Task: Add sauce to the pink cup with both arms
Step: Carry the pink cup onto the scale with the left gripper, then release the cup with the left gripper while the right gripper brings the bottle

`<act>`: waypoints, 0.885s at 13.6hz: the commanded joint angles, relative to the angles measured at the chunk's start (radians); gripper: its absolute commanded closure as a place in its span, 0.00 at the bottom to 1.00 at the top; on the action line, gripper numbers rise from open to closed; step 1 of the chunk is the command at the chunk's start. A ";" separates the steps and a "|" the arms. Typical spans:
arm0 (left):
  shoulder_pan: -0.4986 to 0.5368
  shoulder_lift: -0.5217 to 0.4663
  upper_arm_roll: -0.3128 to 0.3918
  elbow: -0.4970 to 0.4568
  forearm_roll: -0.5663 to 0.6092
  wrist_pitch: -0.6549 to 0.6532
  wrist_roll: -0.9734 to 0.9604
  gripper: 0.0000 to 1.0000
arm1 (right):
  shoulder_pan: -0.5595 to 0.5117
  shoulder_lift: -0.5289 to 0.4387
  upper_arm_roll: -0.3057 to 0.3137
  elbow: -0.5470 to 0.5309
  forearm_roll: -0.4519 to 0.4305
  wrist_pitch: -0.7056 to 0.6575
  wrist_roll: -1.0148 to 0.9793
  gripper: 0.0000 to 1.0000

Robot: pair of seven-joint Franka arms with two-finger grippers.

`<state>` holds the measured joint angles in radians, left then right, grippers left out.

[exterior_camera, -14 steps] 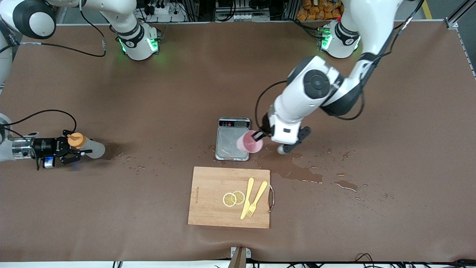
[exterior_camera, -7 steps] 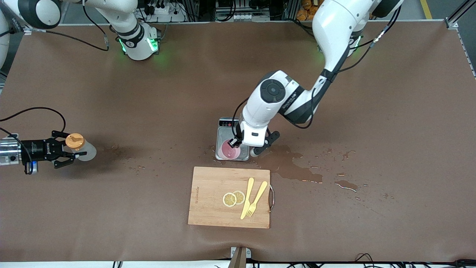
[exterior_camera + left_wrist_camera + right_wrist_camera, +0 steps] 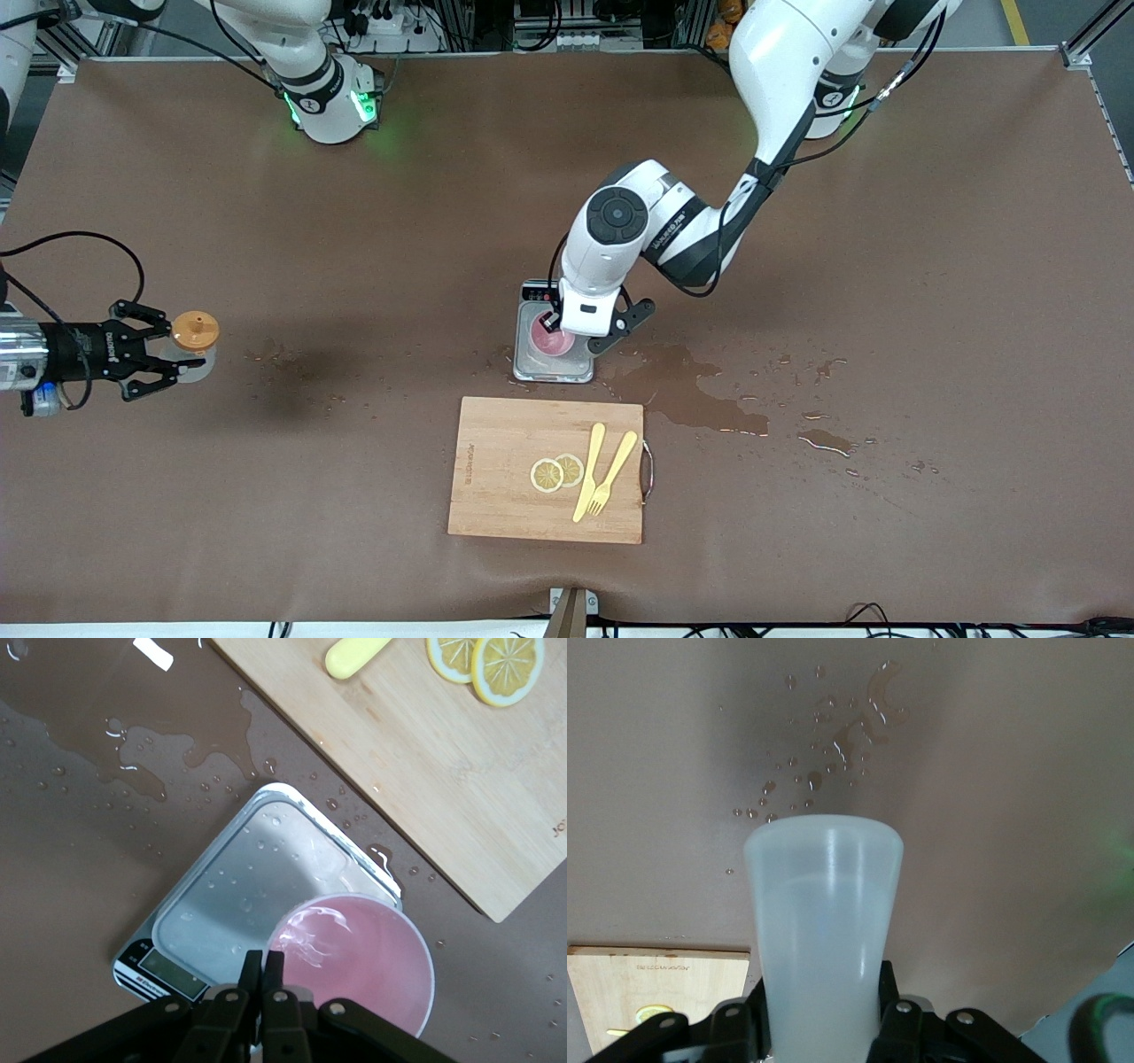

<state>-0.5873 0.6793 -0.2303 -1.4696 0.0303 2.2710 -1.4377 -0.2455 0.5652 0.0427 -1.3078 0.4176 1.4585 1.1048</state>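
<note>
The pink cup (image 3: 551, 340) stands upright over the plate of the scale (image 3: 532, 363), its open mouth up. My left gripper (image 3: 556, 325) is shut on the cup's rim. In the left wrist view the fingertips (image 3: 252, 964) pinch the rim of the cup (image 3: 354, 961) above the scale (image 3: 257, 886). My right gripper (image 3: 168, 350) is at the right arm's end of the table, shut on the sauce bottle (image 3: 191, 363), whose orange cap (image 3: 196, 330) points up. The right wrist view shows the translucent bottle (image 3: 824, 895) between the gripper's (image 3: 824, 992) fingers, up off the table.
A wooden cutting board (image 3: 505, 496) lies nearer the front camera than the scale, with two lemon slices (image 3: 556, 472), a yellow knife (image 3: 588, 470) and a yellow fork (image 3: 611, 474). A wet spill (image 3: 691, 394) spreads beside the scale toward the left arm's end.
My left gripper has carried the cup from beside the scale to over its plate and turned it upright. My right gripper has risen higher over the table and turned the bottle cap-up.
</note>
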 commanded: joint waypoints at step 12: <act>0.004 -0.012 0.013 0.025 0.076 -0.015 -0.049 0.00 | 0.267 -0.064 -0.006 -0.021 -0.244 0.060 0.357 0.58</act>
<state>-0.5915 0.6870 -0.2251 -1.4582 0.0778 2.2708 -1.4717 -0.0109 0.5292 0.0430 -1.3079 0.2099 1.5060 1.4107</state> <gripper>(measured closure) 0.304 0.564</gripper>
